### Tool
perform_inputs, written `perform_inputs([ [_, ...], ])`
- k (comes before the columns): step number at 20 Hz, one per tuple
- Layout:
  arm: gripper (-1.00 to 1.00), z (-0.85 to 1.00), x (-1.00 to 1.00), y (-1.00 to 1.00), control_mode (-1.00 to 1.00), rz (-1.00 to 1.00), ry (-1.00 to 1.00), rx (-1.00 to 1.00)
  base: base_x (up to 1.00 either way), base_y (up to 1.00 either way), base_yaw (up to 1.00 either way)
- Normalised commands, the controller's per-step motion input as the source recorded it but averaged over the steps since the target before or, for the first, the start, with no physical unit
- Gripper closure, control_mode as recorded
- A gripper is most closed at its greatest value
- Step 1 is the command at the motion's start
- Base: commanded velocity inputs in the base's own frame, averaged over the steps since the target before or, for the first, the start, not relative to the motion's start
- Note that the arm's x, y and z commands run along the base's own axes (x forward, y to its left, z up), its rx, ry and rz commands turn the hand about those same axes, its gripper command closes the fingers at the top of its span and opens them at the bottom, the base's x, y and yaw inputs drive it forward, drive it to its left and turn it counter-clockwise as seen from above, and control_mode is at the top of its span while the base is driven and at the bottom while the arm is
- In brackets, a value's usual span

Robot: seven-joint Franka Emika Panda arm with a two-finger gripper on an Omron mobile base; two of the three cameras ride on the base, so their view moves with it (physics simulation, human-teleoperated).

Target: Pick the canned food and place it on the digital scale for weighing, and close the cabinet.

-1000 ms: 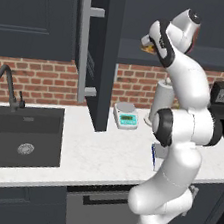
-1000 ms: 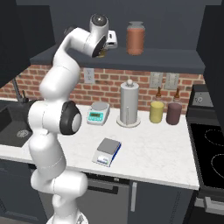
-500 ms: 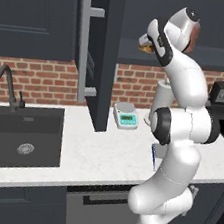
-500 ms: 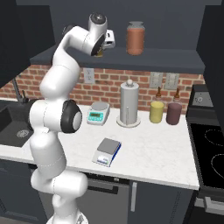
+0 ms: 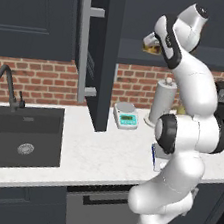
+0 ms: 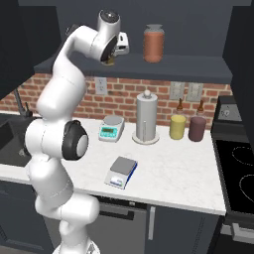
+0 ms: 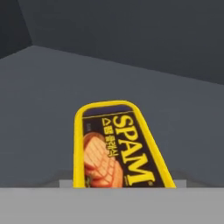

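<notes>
Pinching the canned food (image 7: 118, 146) on the cabinet (image 5: 91, 55) shelf, the gripper (image 6: 113, 55) could drop it if the grip sits off-centre.

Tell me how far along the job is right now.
Nothing is finished yet. In hand: the end effector is up on the open cabinet shelf at the canned food; a firm grip can't be confirmed. Left: carry the tin down to the bare digital scale, then close the cabinet door.
</notes>
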Motion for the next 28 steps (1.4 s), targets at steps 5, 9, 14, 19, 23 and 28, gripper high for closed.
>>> perform_inputs([
  [5,1.00,0.00,-1.00,-0.13,-1.00,0.00,-0.04,0.07,0.00,0.00,0.00],
  [9,1.00,0.00,-1.00,-0.13,-1.00,0.00,-0.17,0.08,0.00,0.00,0.00],
  [14,1.00,0.04,-1.00,-0.28,-1.00,0.00,-0.17,0.09,0.00,0.00,0.00],
  [19,1.00,0.16,-1.00,-0.45,-1.00,0.04,-0.04,0.00,0.00,0.00,0.00],
  [23,1.00,0.00,-1.00,-0.47,-1.00,0.06,0.00,0.00,0.00,0.00,0.00],
  [28,1.00,-0.13,-1.00,-0.32,-1.00,0.08,0.00,0.00,0.00,0.00,0.00],
])
